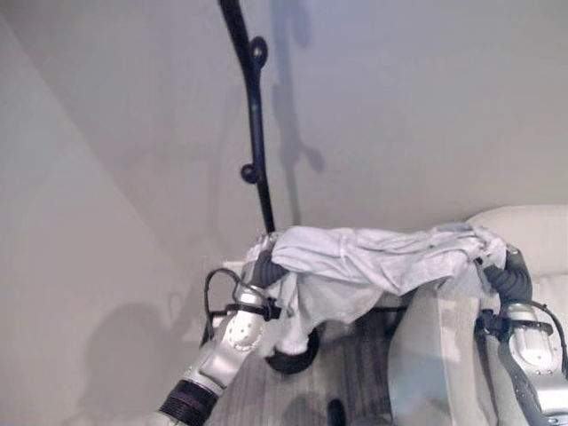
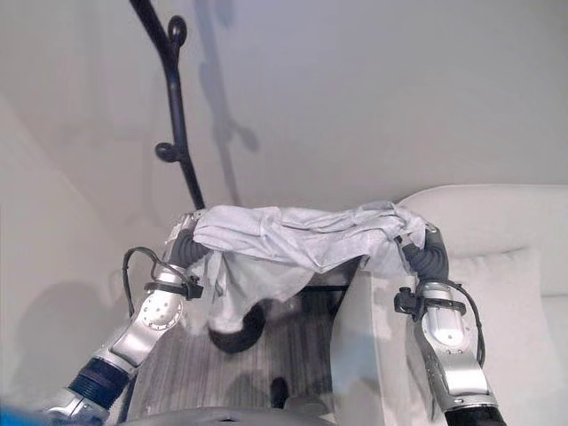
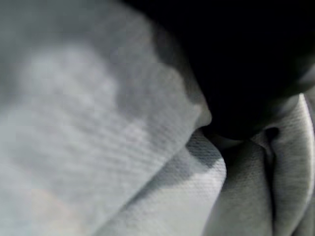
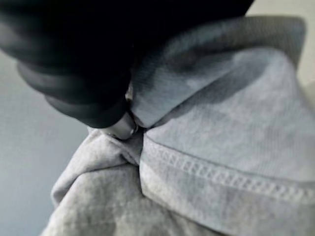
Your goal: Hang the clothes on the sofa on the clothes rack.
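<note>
Both hands, left hand (image 1: 263,259) and right hand (image 2: 427,251), grip opposite ends of a grey garment (image 2: 293,235) stretched between them, raised just beside the black clothes rack (image 1: 256,124), left of the white sofa (image 2: 506,231).

The grey-striped floor (image 2: 293,342) carries the round dark base of the black clothes rack (image 2: 182,146), which stands just beyond the left hand (image 2: 182,244). The cream sofa (image 2: 506,257) stands on the floor under and beyond the right hand (image 2: 426,253).
</note>
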